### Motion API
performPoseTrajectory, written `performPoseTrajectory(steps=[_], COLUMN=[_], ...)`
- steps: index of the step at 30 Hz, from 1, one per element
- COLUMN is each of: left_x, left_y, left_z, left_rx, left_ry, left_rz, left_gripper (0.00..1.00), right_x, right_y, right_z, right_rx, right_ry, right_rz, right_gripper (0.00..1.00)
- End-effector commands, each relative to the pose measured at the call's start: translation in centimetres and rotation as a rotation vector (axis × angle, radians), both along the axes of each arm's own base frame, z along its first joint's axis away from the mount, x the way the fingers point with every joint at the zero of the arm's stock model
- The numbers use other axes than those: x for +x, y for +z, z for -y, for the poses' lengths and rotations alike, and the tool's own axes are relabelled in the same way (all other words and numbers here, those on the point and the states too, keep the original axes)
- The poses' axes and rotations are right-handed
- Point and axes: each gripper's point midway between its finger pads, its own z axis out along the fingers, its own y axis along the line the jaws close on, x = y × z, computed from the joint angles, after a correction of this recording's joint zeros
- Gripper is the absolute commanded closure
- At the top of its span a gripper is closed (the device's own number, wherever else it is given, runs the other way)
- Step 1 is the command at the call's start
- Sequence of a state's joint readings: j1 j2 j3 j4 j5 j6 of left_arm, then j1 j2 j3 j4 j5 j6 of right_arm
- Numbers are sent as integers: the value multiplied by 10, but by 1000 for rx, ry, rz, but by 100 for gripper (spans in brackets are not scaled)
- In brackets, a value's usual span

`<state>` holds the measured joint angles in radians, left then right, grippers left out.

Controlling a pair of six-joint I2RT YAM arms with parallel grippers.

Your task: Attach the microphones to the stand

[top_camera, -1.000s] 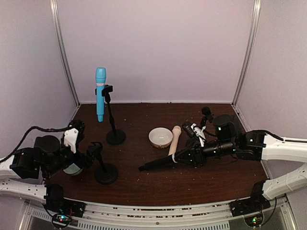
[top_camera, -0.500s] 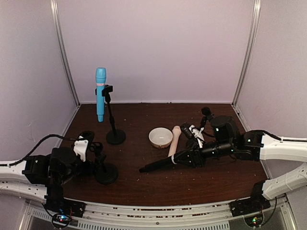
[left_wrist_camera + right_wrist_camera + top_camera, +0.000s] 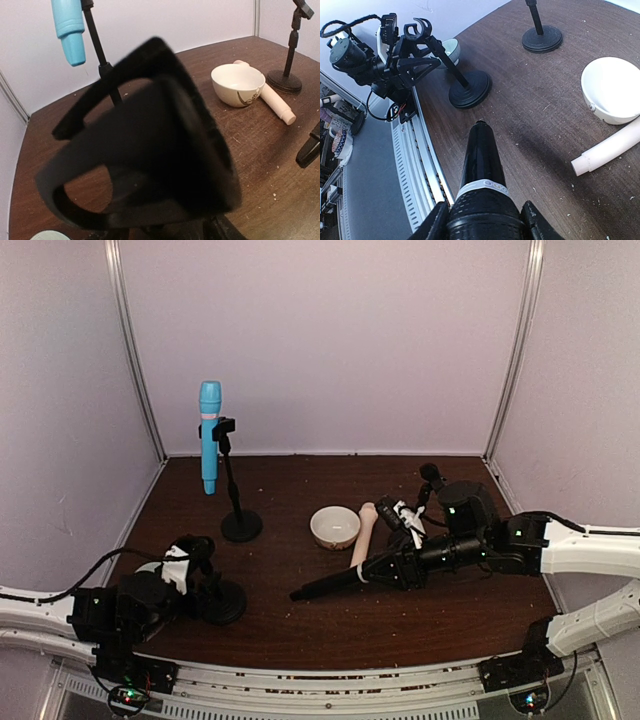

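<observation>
With the right jaws, grips the black mic (image 3: 335, 585) by its thicker end, clenched on either side of the body just behind a white ring. Holds it slanted tip-down, the grip well above the bench (image 3: 330, 635), slim end aimed toward the near stand (image 3: 218, 598). Tip touching the wood or not: cannot tell.

With the left jaws, crowds that near stand at the bench's left front. In the right wrist view, dark fingers (image 3: 420, 62) just beside the slanted stem, below the U-shaped clip at its top. Cannot tell whether clamped on the stem or released: from the left wrist, only a blurred black frame close up, filling most of the view.

Well apart from both, at the back left: blue mic (image 3: 209, 435), upright in the clip of the far stand (image 3: 240, 524), wider end up, lower end hanging clear of the bench.

Mid-bench: cream mic (image 3: 363, 533), flat on the wood, just beyond the black mic and lying across its line. Far end just beside a white bowl (image 3: 335, 527), near end close to the right arm's wrist.

Behind the right arm, toward the back right: third stand (image 3: 283, 80), upright on a round base, partly hidden in the top view.

At the left front, behind the near stand's stem in the right wrist view: pale green bowl (image 3: 451, 47), mostly hidden by the left arm.
</observation>
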<state>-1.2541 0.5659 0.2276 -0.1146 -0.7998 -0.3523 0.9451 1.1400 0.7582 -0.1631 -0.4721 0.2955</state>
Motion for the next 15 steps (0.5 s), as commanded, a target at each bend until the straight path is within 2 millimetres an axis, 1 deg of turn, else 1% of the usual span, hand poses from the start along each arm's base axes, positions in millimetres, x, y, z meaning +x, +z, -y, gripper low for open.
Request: performPoseTrajectory(steps=[1,2,6,8,10,15], left_x=[8,10,17,19,19,18], left_y=[27,29,39,43,49,58], left_z=[7,8,11,16,25,54], left_rx=[-120,-129,-158,-164,-167,-159], left_ry=[-14,-14,-29,-52,-88,-185], left_rz=[98,112,161,173,189,188], left_gripper=[52,56,63,67,72,84], right_x=[-1,-2,-1,-1,-1,-1], right_y=[9,9,6,6,6,17], right_z=[-1,-1,0,-1,1,9], right_rx=[32,33,26,24,19,8], right_ry=[2,2,-7,-5,-9,-23], right_rz=[8,8,3,0,3,36], right_gripper=[92,92,92,92,92,92])
